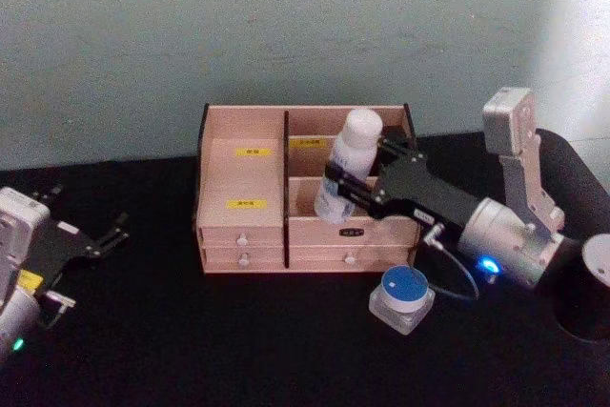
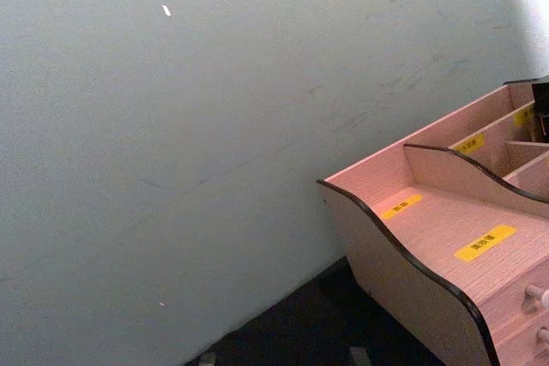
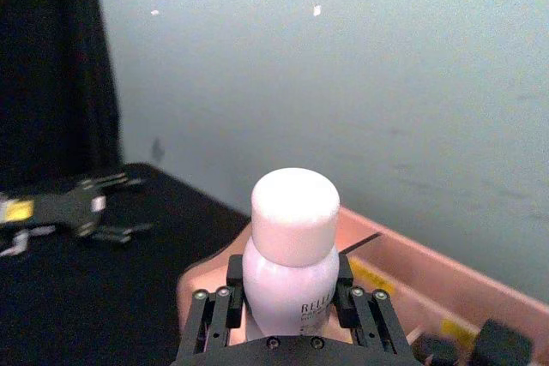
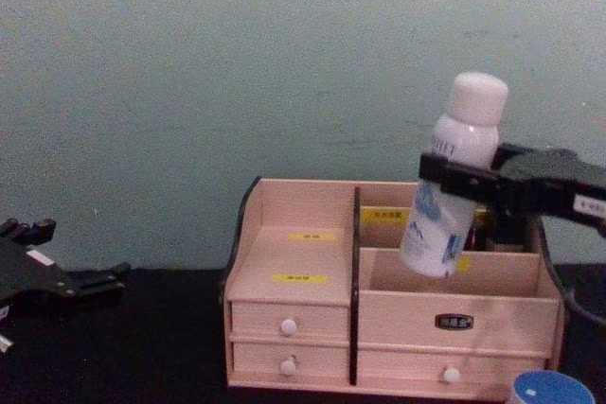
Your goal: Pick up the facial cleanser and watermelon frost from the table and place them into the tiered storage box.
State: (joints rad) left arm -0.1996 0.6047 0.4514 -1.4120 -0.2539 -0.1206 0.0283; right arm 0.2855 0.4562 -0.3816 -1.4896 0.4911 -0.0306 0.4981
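Note:
The facial cleanser (image 1: 355, 154) is a white bottle with a rounded white cap, and my right gripper (image 1: 348, 183) is shut on its body. It hangs slightly tilted over the right-hand compartments of the tiered storage box (image 1: 238, 178), its base just above the middle step in the chest view (image 4: 459, 139). In the right wrist view the bottle (image 3: 293, 212) stands between the fingers (image 3: 364, 315). The watermelon frost (image 1: 402, 295), a small clear jar with a blue lid, sits on the table in front of the box's right corner. My left gripper (image 1: 95, 226) rests open at the far left.
The box (image 4: 294, 262) stands against a pale green wall, with small white-knobbed drawers along its front. A dark round part of my right arm sits at the table's right edge. Between the left gripper and the box lies bare black tabletop (image 1: 152, 331).

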